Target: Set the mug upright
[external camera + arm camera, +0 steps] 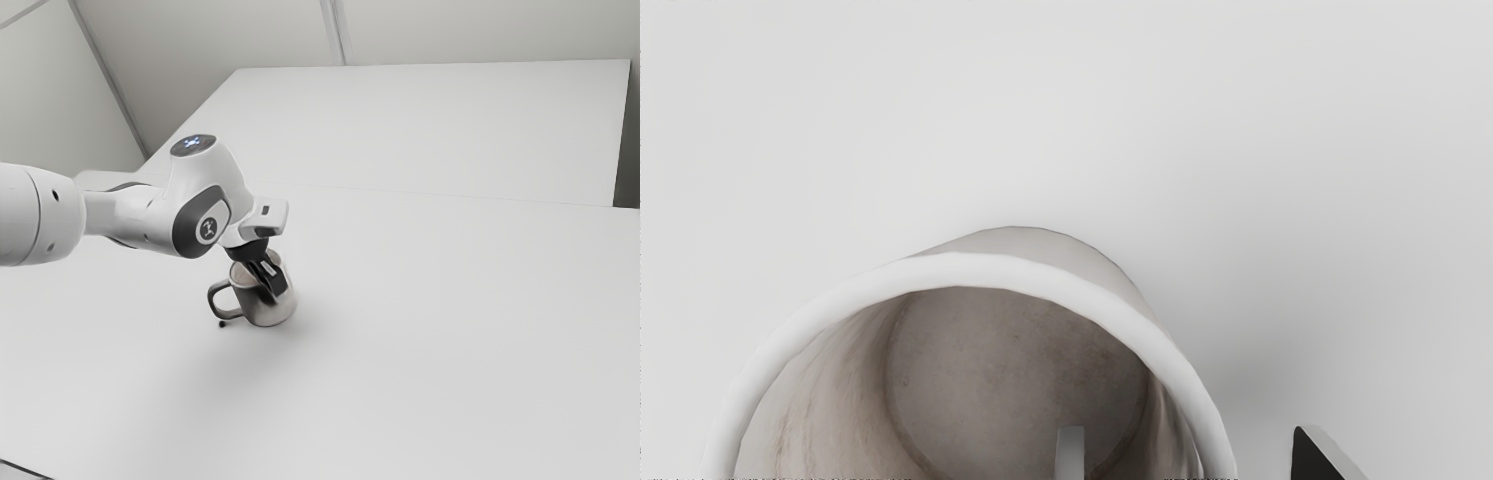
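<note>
A metallic grey mug (258, 308) stands with its opening up in the exterior view, handle toward that view's left; whether it leans slightly I cannot tell. My gripper (274, 284) reaches down at its rim, partly over the mug's side. In the wrist view, I look into the mug (1013, 360) past its pale rim to the round inner bottom. The gripper (1183, 453) is open there, one finger inside the mug and the other outside, the wall between them with gaps on both sides.
A small dark spot (222, 324) lies by the handle on the white table (450, 330). Behind, another white surface (430, 130) extends to the pale walls. A dark-edged item (22, 470) shows at the exterior view's lower left corner.
</note>
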